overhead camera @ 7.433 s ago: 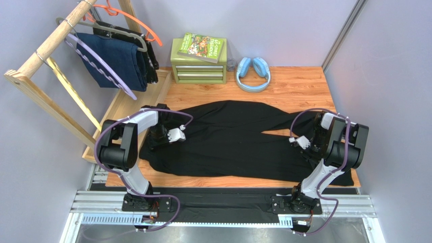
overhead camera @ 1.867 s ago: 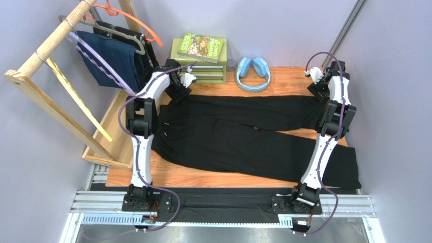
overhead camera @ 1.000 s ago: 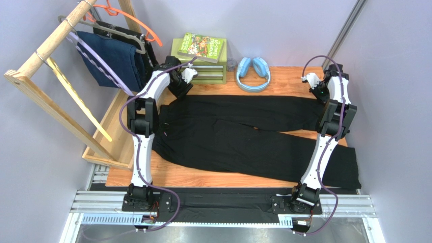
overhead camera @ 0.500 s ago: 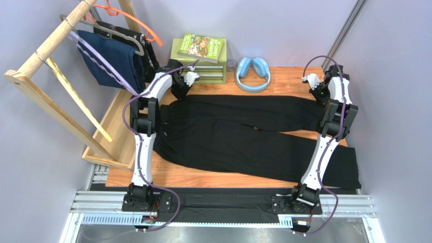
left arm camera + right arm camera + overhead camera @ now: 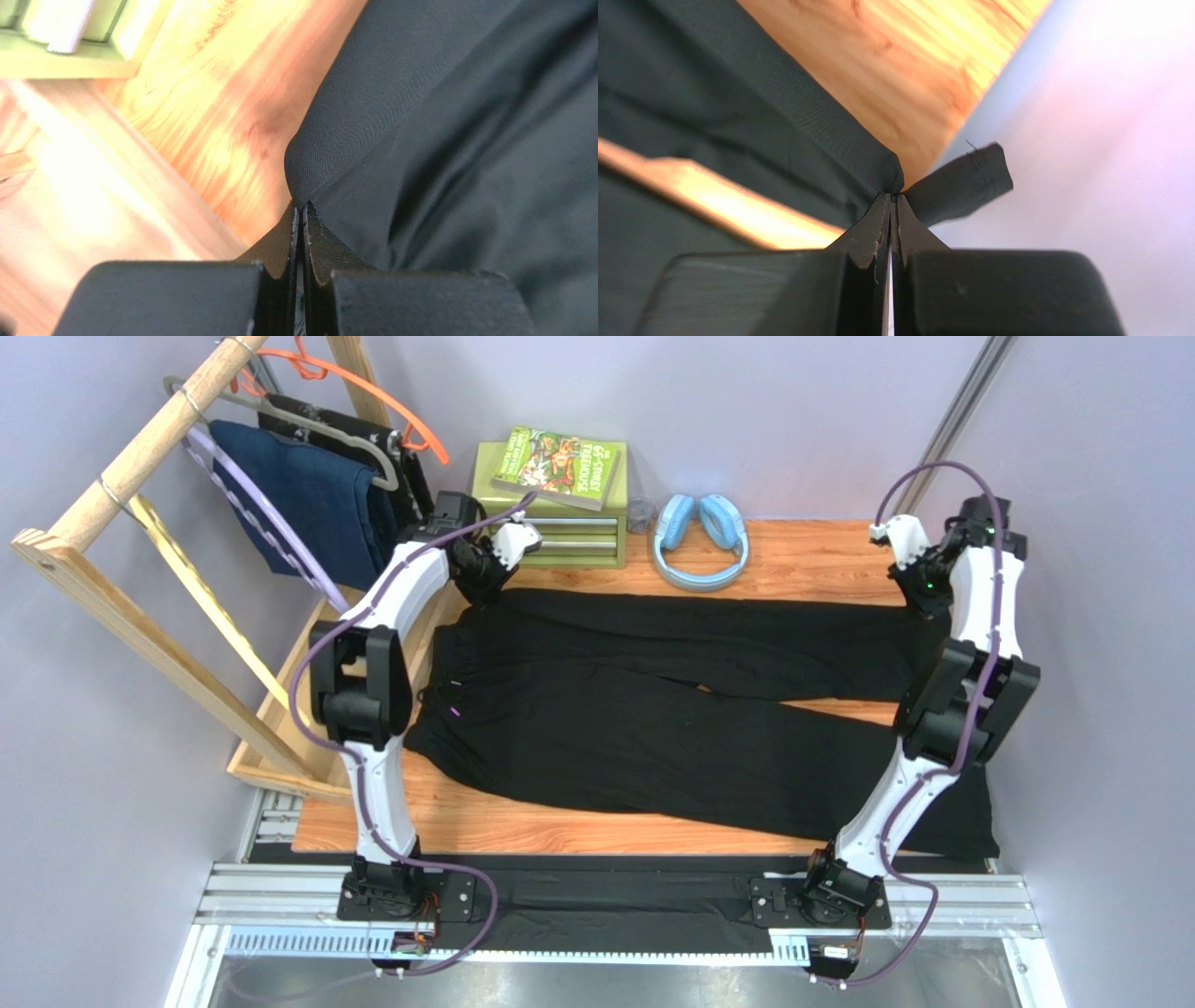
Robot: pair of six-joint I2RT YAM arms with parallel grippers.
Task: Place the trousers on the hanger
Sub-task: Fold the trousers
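Observation:
The black trousers [image 5: 659, 700] lie spread flat across the wooden table [image 5: 814, 553], waist to the left and legs to the right. My left gripper [image 5: 481, 577] is shut on the far corner of the waistband, and the left wrist view shows its jaws [image 5: 302, 207] pinching the fabric [image 5: 456, 140]. At the far right my right gripper [image 5: 930, 592] is shut on the hem of the far leg, with a flap of cloth [image 5: 962, 185] sticking out past the closed tips [image 5: 893, 197]. The pale purple hanger [image 5: 260, 511] hangs on the rack at the back left.
A wooden rack [image 5: 133, 469] stands at the left with an orange hanger [image 5: 407, 413] and a grey hanger [image 5: 358, 441] carrying a navy garment [image 5: 316, 497]. A green drawer box [image 5: 550, 518] with a book and blue headphones [image 5: 700, 539] sit at the back. A wall is close on the right.
My left gripper has shut on the waistband corner and shifted slightly left. The right arm has swung right with the hem, drawing the far leg straighter.

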